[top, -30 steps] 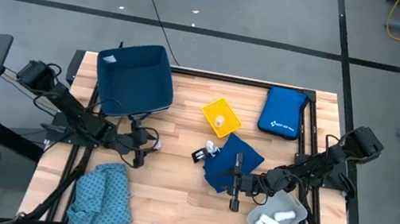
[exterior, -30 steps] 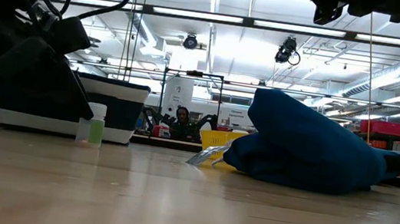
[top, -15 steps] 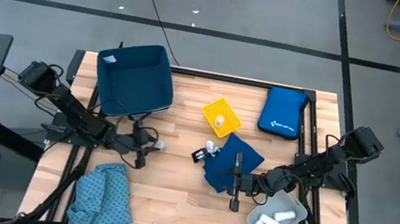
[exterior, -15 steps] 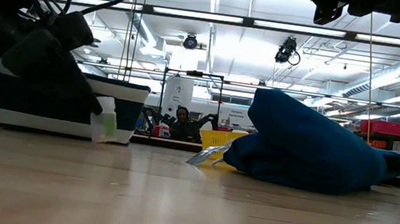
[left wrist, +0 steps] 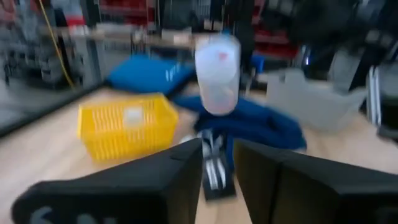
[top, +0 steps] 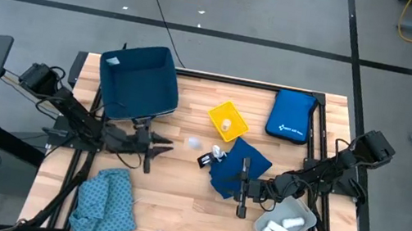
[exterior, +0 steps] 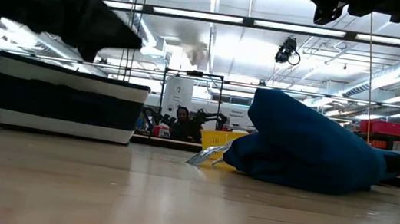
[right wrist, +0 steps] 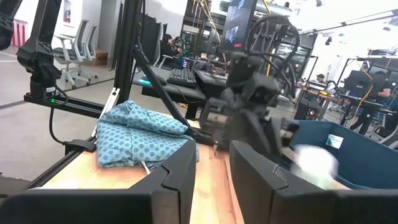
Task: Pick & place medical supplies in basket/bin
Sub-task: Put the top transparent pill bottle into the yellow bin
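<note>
My left pincer [top: 165,150] is pinching almost together with nothing inside. A tiny clear vial [top: 193,142] is flying just past it, between the navy bin [top: 137,81] and yellow basket [top: 227,121].

Teal patterned cloth [top: 105,205], navy blue cloth [top: 237,169], yellow basket [top: 227,121] (mesh-walled), white rolls [top: 286,224], royal-blue pouch [top: 290,115]

You have bare surface [top: 176,198] at six o'clock of the navy blue cloth [top: 240,169]; the yellow basket [top: 227,121] blocks its twelve o'clock side.
</note>
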You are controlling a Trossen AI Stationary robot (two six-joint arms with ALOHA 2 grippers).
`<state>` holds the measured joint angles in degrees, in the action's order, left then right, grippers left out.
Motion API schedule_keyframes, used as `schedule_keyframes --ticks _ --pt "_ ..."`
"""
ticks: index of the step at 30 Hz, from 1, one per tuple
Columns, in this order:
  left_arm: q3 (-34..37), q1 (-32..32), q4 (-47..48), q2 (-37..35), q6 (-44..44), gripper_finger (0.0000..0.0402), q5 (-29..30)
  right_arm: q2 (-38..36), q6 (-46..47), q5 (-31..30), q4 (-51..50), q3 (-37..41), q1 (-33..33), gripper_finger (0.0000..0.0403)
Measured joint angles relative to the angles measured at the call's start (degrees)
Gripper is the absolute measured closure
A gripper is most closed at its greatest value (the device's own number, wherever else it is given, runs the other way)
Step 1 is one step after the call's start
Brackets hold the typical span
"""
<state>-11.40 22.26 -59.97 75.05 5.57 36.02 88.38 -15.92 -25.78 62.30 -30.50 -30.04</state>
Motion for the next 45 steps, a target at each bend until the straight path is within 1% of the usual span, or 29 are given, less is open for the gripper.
schedule_keyframes --ticks 4,8,12,16,17,19,22,25,29,32,35,37,39,45 --pt "0.0 -1.9 -6.7 0.0 -4.2 0.0347 -0.1 0.0 0.0 0.0 0.0 0.0 0.0 0.0298" --pt "0.0 -4.5 -9.2 0.0 -6.1 0.0393 -3.2 0.0 0.0 0.0 0.0 0.0 0.0 0.0298" --pt "0.0 -6.6 -9.0 0.0 -6.0 0.0396 -5.2 0.0 0.0 0.0 0.0 0.0 0.0 0.0298" --pt "0.0 -8.4 -4.1 0.0 -3.3 0.0395 -8.6 0.0 1.1 -0.4 -0.1 0.0 0.0 0.0298" --pt "-0.4 -8.9 -1.6 0.0 -2.0 0.0394 -9.7 0.0 1.8 -1.4 -0.5 0.0 0.1 0.0298" --pt "-2.0 -10.2 6.5 0.0 0.9 0.0392 -12.3 0.0 2.6 -3.9 -1.9 0.0 0.3 0.0298" --pt "-5.8 -11.6 18.8 0.1 3.4 0.037 -15.1 0.0 3.5 -5.4 -3.1 0.0 1.2 0.0297" --pt "-9.7 -11.9 27.6 0.1 3.0 0.0327 -15.3 0.0 4.5 -5.5 -4.5 0.0 2.1 0.0297" --pt "-13.2 -11.9 33.4 0.1 -1.3 0.0256 -15.0 0.0 6.4 -5.4 -7.4 0.0 2.7 0.0297" --pt "-14.2 -11.9 34.9 0.1 -1.8 0.0206 -14.8 0.0 8.4 -5.4 -10.0 0.0 2.9 0.0297" --pt "-14.4 -11.9 38.0 0.0 -0.6 0.0171 -15.2 0.0 9.5 -5.4 -11.9 0.0 2.9 0.0297" --pt "-14.4 -11.9 41.8 0.0 0.4 0.016 -15.1 0.0 9.7 -5.3 -12.2 0.0 2.9 0.0297" --pt "-14.4 -11.9 45.8 0.0 1.1 0.0158 -14.5 0.0 10.0 -5.3 -12.6 0.0 2.9 0.0297" --pt "-14.4 -11.9 58.4 0.0 0.6 0.0157 -7.2 0.0 10.1 -5.3 -13.3 0.0 2.9 0.0297"
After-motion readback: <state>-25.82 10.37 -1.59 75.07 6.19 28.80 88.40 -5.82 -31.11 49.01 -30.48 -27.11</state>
